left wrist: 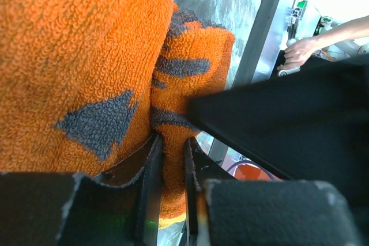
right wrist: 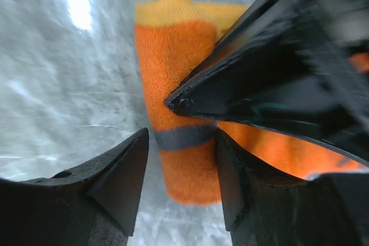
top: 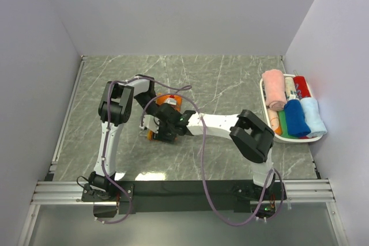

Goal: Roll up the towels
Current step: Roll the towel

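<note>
A grey-and-orange towel (top: 168, 101) lies partly rolled at the table's middle, under both wrists. In the left wrist view its orange pile with grey marks (left wrist: 75, 56) covers about the left half of the frame. My left gripper (left wrist: 170, 165) is shut on a fold of it. In the right wrist view the roll's end (right wrist: 173, 67) sits between the fingers of my right gripper (right wrist: 181, 142). That gripper is open, with a gap on its left side. The left gripper's black finger (right wrist: 242, 84) presses the roll from the right. In the top view the two grippers meet at the towel (top: 164, 124).
A white oval basket (top: 263, 93) stands at the right wall. It holds rolled towels: pink (top: 275, 89), red (top: 300, 83), blue (top: 295, 118), pale blue (top: 313, 116) and green (top: 284, 129). A person's hand (left wrist: 300, 53) shows beyond the table rail.
</note>
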Robot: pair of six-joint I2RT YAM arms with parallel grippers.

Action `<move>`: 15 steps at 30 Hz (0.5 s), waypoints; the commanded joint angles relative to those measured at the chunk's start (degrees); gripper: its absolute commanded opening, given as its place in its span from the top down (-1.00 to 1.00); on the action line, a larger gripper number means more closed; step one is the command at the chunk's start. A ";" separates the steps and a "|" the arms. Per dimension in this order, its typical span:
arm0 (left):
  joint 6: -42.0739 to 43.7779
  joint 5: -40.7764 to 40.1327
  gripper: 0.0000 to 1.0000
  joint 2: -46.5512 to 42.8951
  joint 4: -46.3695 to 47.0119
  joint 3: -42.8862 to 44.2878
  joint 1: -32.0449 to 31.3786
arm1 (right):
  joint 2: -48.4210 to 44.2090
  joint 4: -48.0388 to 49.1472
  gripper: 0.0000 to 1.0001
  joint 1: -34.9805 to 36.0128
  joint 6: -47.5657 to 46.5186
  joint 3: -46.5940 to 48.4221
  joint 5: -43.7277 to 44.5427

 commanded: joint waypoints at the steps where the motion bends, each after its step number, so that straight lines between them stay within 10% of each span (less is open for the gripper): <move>1: 2.36 -5.42 0.57 0.60 10.07 -0.23 0.20 | 2.32 2.12 -0.11 0.12 -2.14 -1.11 1.51; 9: 0.26 -1.82 0.24 -0.37 9.98 -0.67 2.40 | -1.00 -1.66 1.00 -0.14 -2.84 -7.07 -5.86; 15: -2.47 7.23 0.07 -4.93 11.73 -2.07 8.11 | -4.26 -5.09 1.00 -1.02 -2.58 -9.81 -14.03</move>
